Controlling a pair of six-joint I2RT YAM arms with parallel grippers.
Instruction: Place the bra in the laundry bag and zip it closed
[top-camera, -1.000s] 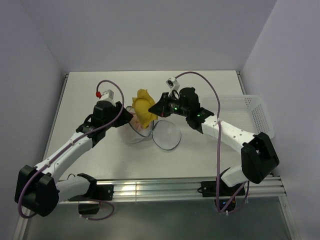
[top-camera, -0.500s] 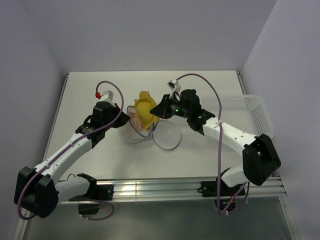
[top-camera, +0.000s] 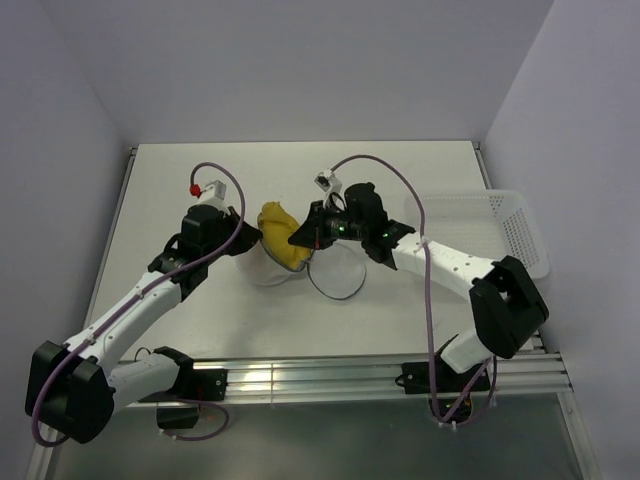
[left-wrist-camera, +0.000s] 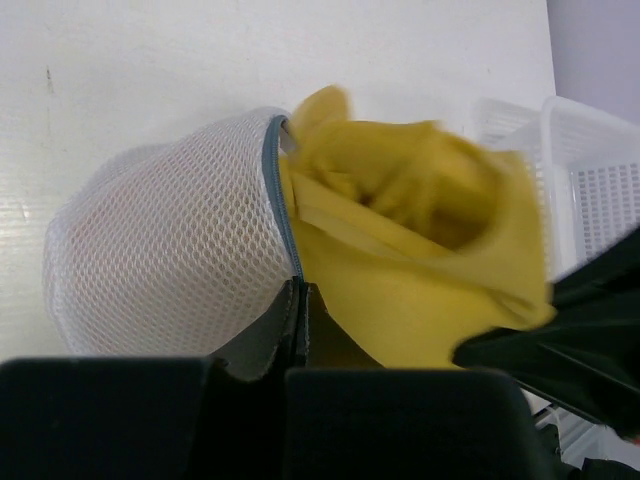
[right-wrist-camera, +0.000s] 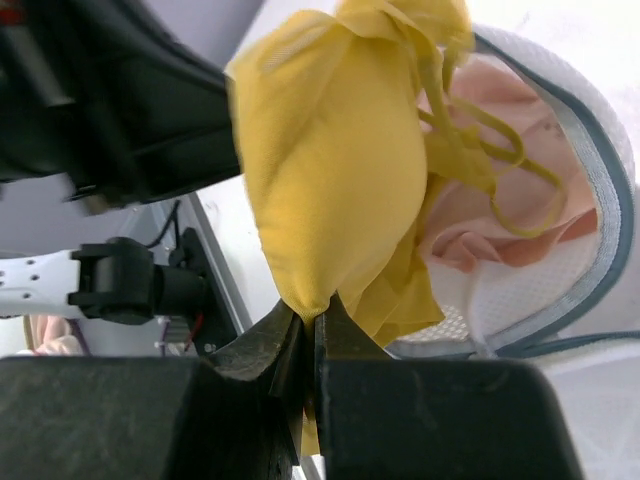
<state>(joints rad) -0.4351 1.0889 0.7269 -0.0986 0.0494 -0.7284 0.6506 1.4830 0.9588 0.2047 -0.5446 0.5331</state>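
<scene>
The yellow bra (top-camera: 277, 232) sits at the open mouth of the white mesh laundry bag (top-camera: 268, 270) in mid-table. My right gripper (top-camera: 297, 238) is shut on a fold of the bra (right-wrist-camera: 330, 170), with its straps hanging over the bag's grey zip rim (right-wrist-camera: 600, 180). My left gripper (top-camera: 246, 240) is shut on the bag's zip rim (left-wrist-camera: 284, 200), holding the mesh dome (left-wrist-camera: 170, 250) open. The bra (left-wrist-camera: 410, 250) bulges out of the mouth beside my left fingers. The bag's round flap (top-camera: 338, 272) lies open to the right.
A white plastic lattice basket (top-camera: 500, 225) stands at the right edge of the table, also in the left wrist view (left-wrist-camera: 590, 170). A pink cloth (right-wrist-camera: 500, 230) shows inside the bag. The table's side rails run along both edges.
My right gripper has carried the bra left and down, from above the bag into its mouth. My left gripper has closed on the rim.
</scene>
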